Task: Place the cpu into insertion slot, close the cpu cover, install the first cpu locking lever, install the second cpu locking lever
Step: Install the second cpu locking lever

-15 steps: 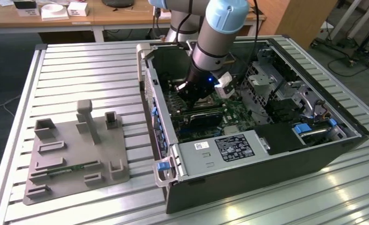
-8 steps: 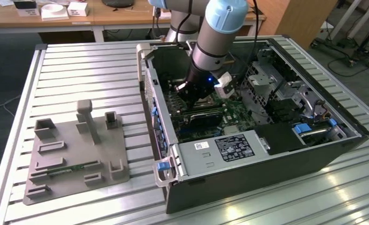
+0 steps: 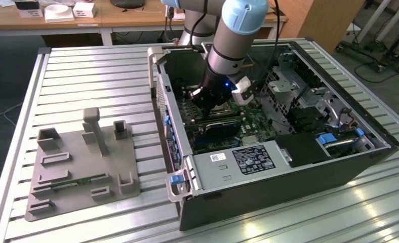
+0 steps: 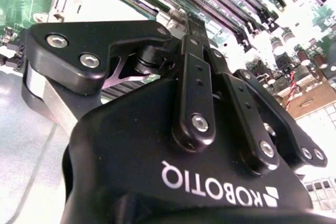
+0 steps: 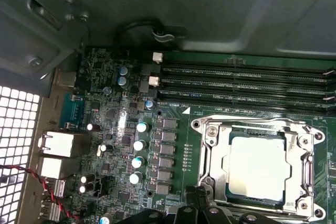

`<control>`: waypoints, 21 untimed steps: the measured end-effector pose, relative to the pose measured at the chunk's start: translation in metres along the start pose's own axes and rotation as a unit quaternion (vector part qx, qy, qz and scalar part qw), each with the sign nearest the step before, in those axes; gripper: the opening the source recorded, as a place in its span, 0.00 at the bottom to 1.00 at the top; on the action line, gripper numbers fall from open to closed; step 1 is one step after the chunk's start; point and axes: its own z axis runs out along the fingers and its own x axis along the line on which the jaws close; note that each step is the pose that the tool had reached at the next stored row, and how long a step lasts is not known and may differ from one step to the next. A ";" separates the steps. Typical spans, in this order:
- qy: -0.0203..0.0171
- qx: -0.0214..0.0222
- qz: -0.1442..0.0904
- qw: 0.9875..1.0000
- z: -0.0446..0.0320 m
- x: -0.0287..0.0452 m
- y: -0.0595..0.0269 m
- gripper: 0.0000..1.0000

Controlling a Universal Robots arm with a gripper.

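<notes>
- The cpu (image 5: 259, 167): flat silvery-grey square, seated in the insertion slot (image 5: 210, 182), seen in the first wrist view.
- The cpu cover (image 5: 307, 145): silvery frame lying closed around the chip, its window showing the metal top.
- Memory slots (image 5: 241, 82): long dark rows just beside the socket on the green circuit board (image 5: 110, 129).
- My jaws (image 4: 181, 17): black linkage filled the second wrist view, fingers drawn together at the tips with nothing between them, poised just above the board near the socket.
- Computer case (image 3: 280, 202): lay open on the ribbed metal surface (image 3: 84, 76); my arm (image 3: 230, 40) reached down into it.
- Grey fixture tray (image 3: 78, 167): sat on the surface toward the exterior view's left, well apart from the case.
</notes>
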 end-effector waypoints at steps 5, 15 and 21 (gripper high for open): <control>-0.001 0.000 0.000 1.000 -0.0024 0.0001 0.0009 0.10; -0.003 0.000 0.000 1.000 -0.0130 0.0006 0.0039 0.10; -0.005 0.001 -0.001 1.000 -0.0221 0.0010 0.0058 0.10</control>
